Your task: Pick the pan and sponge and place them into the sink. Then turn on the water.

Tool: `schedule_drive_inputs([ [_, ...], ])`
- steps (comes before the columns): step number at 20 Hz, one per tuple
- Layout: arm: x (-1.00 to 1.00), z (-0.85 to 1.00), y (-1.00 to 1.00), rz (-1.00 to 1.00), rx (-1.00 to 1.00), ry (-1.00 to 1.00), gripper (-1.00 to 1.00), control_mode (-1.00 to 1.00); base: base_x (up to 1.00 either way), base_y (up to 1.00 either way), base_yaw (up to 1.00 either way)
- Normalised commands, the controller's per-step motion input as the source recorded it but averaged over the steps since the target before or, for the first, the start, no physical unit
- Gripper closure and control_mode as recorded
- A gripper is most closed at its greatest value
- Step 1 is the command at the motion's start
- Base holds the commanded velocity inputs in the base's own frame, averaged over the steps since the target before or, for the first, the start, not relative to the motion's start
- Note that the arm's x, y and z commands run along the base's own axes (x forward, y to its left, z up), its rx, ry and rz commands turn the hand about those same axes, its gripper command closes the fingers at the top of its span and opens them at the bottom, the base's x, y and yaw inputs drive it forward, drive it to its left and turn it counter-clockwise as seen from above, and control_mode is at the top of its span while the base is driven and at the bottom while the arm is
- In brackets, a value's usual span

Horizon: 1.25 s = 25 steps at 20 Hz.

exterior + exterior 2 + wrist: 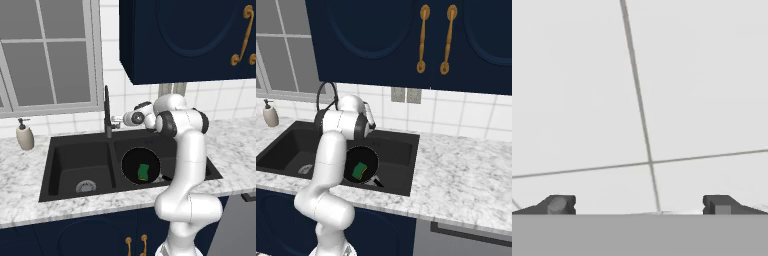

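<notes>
The black sink (75, 150) (401, 145) is set into the marble counter. The round black pan (131, 161) (370, 159) lies in its right basin, handle toward the front. The green sponge (144, 171) (360, 170) rests inside the pan. The tall dark tap (107, 112) (326, 92) rises behind the divider. My gripper (117, 120) (372, 122) (641, 205) hovers above the back of the right basin, just right of the tap, facing the white tiled wall. It is open, its fingertips (562, 204) far apart with nothing between them.
A soap dispenser (24, 135) (270, 114) stands on the counter left of the sink. Dark blue upper cabinets (190, 35) (406, 40) hang above. A window (45, 55) sits behind the left basin. Marble counter (466, 175) stretches to the right.
</notes>
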Motion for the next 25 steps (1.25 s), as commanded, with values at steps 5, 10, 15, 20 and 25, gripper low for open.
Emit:
schedule_drive_inputs([
  [5, 0.00, -0.16, -1.00, 0.00, 0.13, -0.03, -1.00, -1.00, 0.00, 0.00, 0.00],
  [10, 0.00, -0.28, -1.00, 0.00, 0.10, -0.02, -1.00, -1.00, 0.00, 0.00, 0.00],
  [15, 0.00, -0.37, -0.99, 0.00, 0.04, -0.04, -1.00, -1.00, 0.00, 0.00, 0.00],
  [20, 0.00, -0.36, -0.84, 0.00, 0.00, -0.03, -1.00, -1.00, 0.00, 0.00, 0.00],
  [25, 0.00, -0.26, -0.53, -0.03, 0.00, -0.01, -1.00, -1.00, 0.00, 0.00, 0.00],
])
